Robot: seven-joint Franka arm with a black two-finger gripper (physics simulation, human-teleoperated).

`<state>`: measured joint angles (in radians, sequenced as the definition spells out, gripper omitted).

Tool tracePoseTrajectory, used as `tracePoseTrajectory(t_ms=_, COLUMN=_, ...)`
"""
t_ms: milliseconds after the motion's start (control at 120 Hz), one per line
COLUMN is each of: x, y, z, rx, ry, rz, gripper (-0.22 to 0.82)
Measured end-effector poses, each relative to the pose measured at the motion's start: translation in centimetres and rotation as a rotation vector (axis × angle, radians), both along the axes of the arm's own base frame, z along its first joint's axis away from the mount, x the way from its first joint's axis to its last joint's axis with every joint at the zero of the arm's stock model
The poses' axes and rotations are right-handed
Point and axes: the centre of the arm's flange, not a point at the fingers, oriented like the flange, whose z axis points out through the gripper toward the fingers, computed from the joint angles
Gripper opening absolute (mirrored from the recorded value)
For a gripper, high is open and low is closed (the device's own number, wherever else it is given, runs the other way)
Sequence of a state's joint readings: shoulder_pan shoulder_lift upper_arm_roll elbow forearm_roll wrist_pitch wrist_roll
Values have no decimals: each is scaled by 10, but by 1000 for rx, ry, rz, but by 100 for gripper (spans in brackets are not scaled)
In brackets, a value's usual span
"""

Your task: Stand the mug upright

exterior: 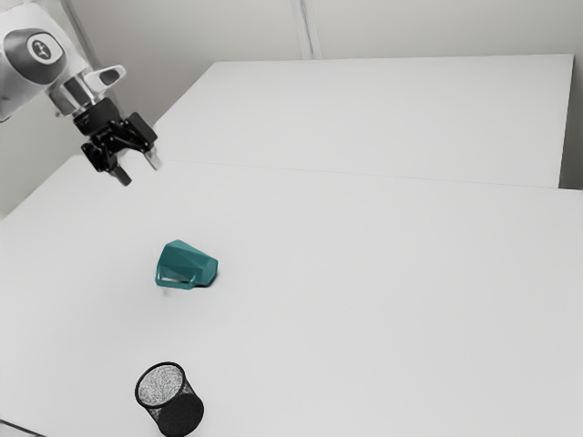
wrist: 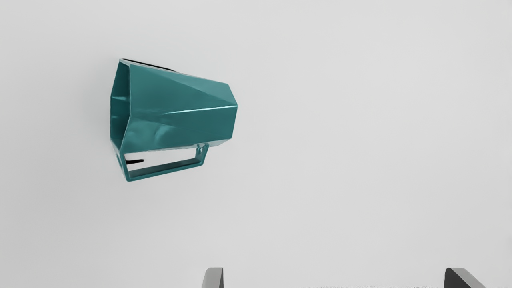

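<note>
Exterior view, nearest me: a black mesh cup [exterior: 169, 399] is sitting on the table [exterior: 364, 319]. Past it, the teal mug [exterior: 187, 266] is lying on its side, its mouth [wrist: 120, 104] facing the exterior view's left, its handle [wrist: 166, 169] facing me. Farther off and higher, the claw [exterior: 139, 170] is hanging with its fingers [wrist: 214, 279] spread, pinching nothing. By the wrist view, the mug's long axis is running roughly parallel to the line between them, so gripping across its body would, I'm guessing, be calling for about a quarter turn.
</note>
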<state>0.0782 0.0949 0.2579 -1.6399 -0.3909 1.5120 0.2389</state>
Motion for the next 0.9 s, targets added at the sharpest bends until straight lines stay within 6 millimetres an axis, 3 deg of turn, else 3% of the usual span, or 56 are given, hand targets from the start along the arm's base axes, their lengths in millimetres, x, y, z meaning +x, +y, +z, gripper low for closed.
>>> tracePoseTrajectory(t_ms=158, x=-2, y=19, z=-71, rx=-133, ry=21, rz=8, gripper=60)
tracePoseTrajectory(t_ms=317, x=2, y=59, z=-111, rx=-186, ry=-13, rz=20, gripper=60)
tracePoseTrajectory(t_ms=483, x=9, y=85, z=-167, rx=-266, ry=-30, rz=17, gripper=60)
tracePoseTrajectory(t_ms=642, x=6, y=105, z=-198, rx=-339, ry=-80, rz=20, gripper=60)
tracePoseTrajectory(t_ms=900, x=12, y=98, z=-234, rx=-455, ry=-157, rz=-5, gripper=60)
